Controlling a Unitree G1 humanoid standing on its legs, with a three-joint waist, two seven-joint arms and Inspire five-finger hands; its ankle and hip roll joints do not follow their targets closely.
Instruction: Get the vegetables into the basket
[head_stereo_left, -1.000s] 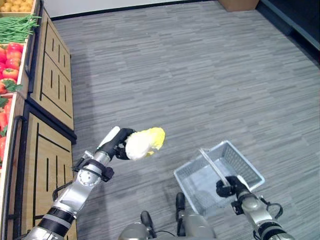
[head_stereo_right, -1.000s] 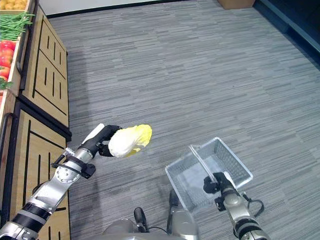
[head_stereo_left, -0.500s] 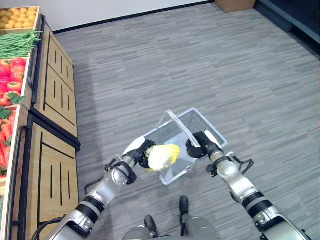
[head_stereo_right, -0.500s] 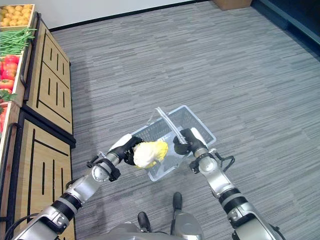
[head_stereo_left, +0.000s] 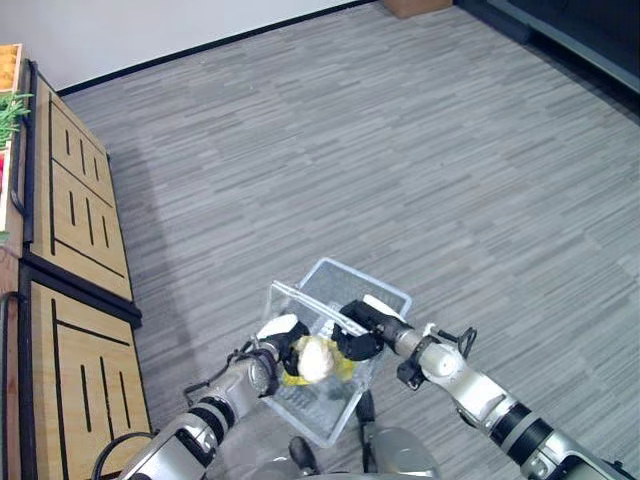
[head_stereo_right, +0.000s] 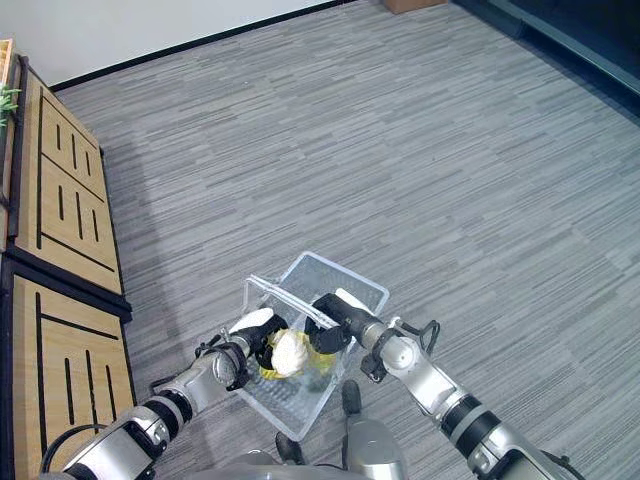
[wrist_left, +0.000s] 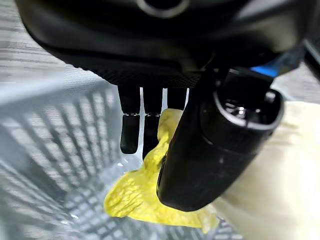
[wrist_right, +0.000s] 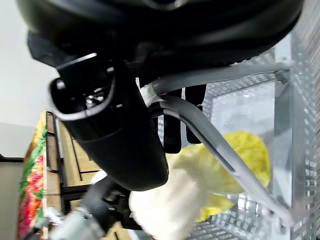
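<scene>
A clear wire basket (head_stereo_left: 343, 271) hangs low in front of me, its grey handle (wrist_right: 218, 153) gripped by my right hand (head_stereo_left: 358, 327), whose fingers curl round the bar. My left hand (head_stereo_left: 279, 343) reaches in over the basket's left rim. It is shut on a cabbage (head_stereo_left: 316, 358) with a white stem end and yellow leaves. The cabbage sits down inside the basket, its yellow leaves (wrist_left: 134, 199) against the mesh floor. In the left wrist view the thumb (wrist_left: 216, 145) lies over the cabbage's pale body (wrist_left: 272, 182), with the fingers (wrist_left: 131, 129) on its far side.
A wooden produce stand (head_stereo_left: 62, 232) runs along the left edge, with green beans (head_stereo_left: 10, 106) at its top corner. A cardboard box (head_stereo_left: 415, 6) stands at the far wall. Grey plank floor (head_stereo_left: 420, 160) lies open ahead and to the right.
The camera has shifted. The right hand has brought the basket closer in under the left hand. The cabbage has gone from above the rim down into the basket.
</scene>
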